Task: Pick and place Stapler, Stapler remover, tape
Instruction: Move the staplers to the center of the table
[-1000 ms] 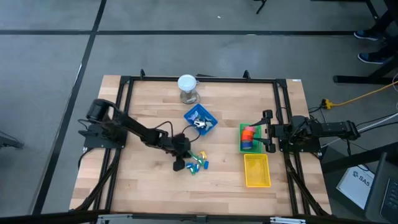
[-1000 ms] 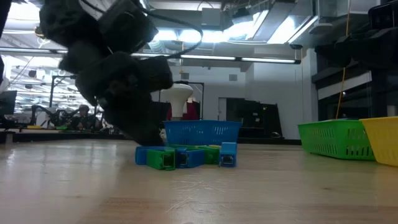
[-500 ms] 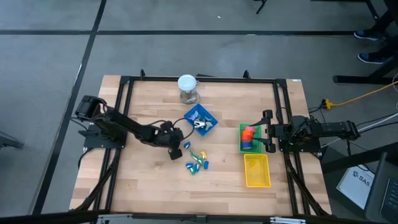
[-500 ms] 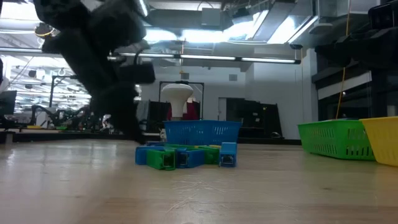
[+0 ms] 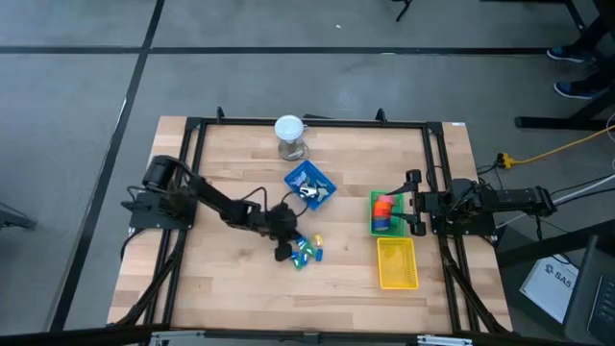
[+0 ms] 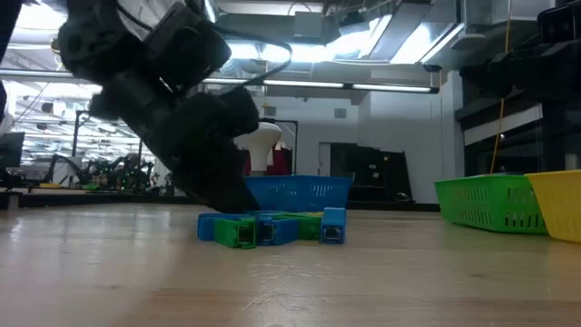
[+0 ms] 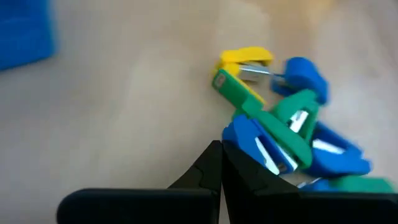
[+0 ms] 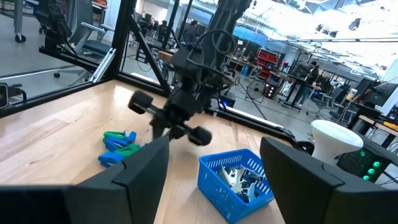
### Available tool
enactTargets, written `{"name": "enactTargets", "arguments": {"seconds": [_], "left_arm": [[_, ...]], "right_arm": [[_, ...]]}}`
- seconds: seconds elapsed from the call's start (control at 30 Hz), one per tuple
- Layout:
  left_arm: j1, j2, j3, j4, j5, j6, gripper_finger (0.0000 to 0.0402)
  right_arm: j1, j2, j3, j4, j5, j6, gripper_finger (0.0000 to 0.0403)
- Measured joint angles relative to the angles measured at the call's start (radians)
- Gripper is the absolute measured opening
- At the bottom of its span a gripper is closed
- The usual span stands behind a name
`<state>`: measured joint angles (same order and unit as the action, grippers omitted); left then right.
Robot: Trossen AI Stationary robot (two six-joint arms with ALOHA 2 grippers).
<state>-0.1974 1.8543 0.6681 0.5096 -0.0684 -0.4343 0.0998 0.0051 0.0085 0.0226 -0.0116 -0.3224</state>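
While the right gripper is parked part open by the green basket of tape, the left gripper — fingers closed, seemingly empty — is lowered at the staplers; opening is needed next.

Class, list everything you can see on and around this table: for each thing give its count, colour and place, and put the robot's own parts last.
Slim plastic staplers: a small pile, count unclear; green, blue, yellow; table centre, loose on the wood.
Blue mesh basket: one; behind the pile; grey metal claw removers inside.
Green mesh basket: one; right side; chunky orange-red and blue tape pieces inside.
Yellow mesh basket: one; beside the green one, nearer the front edge.
White-topped clear cup: one; back centre.
Wooden table: one; light brown.
Left gripper: shut, at the stapler pile's edge.
Right gripper: open, at the green basket's right side.
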Motion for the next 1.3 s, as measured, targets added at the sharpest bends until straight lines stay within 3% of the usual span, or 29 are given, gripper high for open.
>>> {"name": "enactTargets", "arguments": {"seconds": [0.23, 0.47, 0.63, 0.93, 1.0, 1.13, 1.3], "left_arm": [[0.022, 0.159, 0.022, 0.318, 0.172, 0.029, 0.0001], [0.042, 0.224, 0.085, 0.378, 0.293, 0.100, 0.0001], [0.043, 0.141, 0.076, 0.182, 0.255, 0.116, 0.0001], [0.016, -0.108, 0.071, -0.319, 0.051, 0.122, 0.0001], [0.016, -0.144, 0.072, -0.371, 0.105, 0.123, 0.0001], [0.008, -0.161, 0.073, -0.449, 0.316, 0.123, 0.0001], [-0.025, -0.133, 0.076, -0.524, 0.372, 0.126, 0.0001]], "right_arm": [[0.000, 0.000, 0.000, 0.000, 0.000, 0.000, 0.0259], [0.000, 0.000, 0.000, 0.000, 0.000, 0.000, 0.0259], [0.000, 0.000, 0.000, 0.000, 0.000, 0.000, 0.0259], [0.000, 0.000, 0.000, 0.000, 0.000, 0.000, 0.0259], [0.000, 0.000, 0.000, 0.000, 0.000, 0.000, 0.0259], [0.000, 0.000, 0.000, 0.000, 0.000, 0.000, 0.0259], [0.000, 0.000, 0.000, 0.000, 0.000, 0.000, 0.0259]]}}
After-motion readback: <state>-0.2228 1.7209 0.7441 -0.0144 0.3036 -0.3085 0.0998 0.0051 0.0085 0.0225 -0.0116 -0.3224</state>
